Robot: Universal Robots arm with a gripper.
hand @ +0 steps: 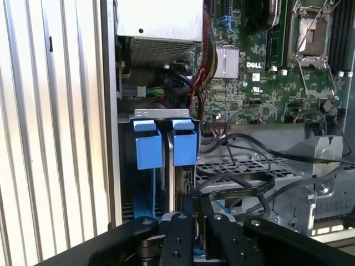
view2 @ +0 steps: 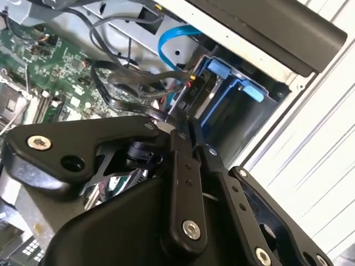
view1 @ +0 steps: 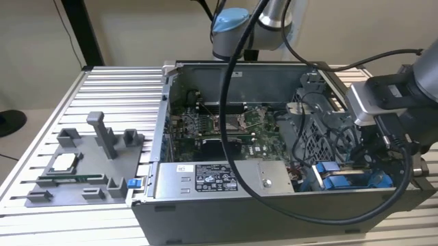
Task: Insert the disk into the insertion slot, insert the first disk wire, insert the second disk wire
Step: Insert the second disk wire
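Blue-framed disk point(hand: 166, 149) upright in slot point(hand: 222, 166)

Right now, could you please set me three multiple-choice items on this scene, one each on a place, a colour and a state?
1. The grey fixture tray lies: A on the table, at the exterior view's left of the computer case; B inside the case; C on the floor.
2. The two tabs at the insertion slot are: A red; B blue; C green.
3. The case is: A shut; B open; C upside down.
1A, it rests on the table's slats; 2B, both look bright blue; 3B, the motherboard lies bare.
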